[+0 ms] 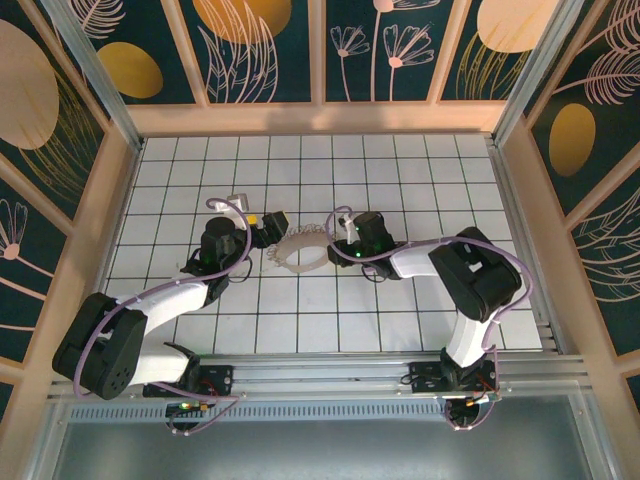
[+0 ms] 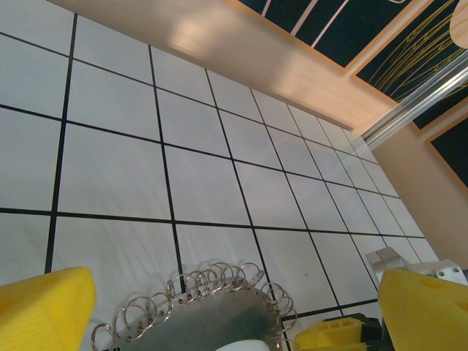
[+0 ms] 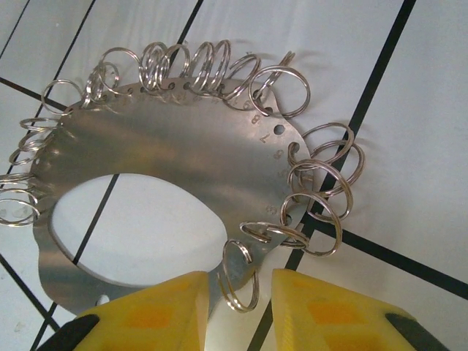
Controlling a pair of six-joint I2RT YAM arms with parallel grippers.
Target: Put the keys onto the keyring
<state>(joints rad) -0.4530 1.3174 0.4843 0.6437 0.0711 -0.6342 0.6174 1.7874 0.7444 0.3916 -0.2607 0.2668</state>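
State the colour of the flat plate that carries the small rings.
Shiny silver-grey metal; the keyring plate shows best in the right wrist view.

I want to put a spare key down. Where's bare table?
Free: tile rows between the keyring and the back wall, also between it and the front rail. Crowded: the centre, left tool and right tool flanking the keyring.

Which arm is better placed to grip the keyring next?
Right, probably. The right end effector narrowly brackets one ring at the edge of the keyring, ready to pinch it. The left end effector is wide open, gripping nothing.
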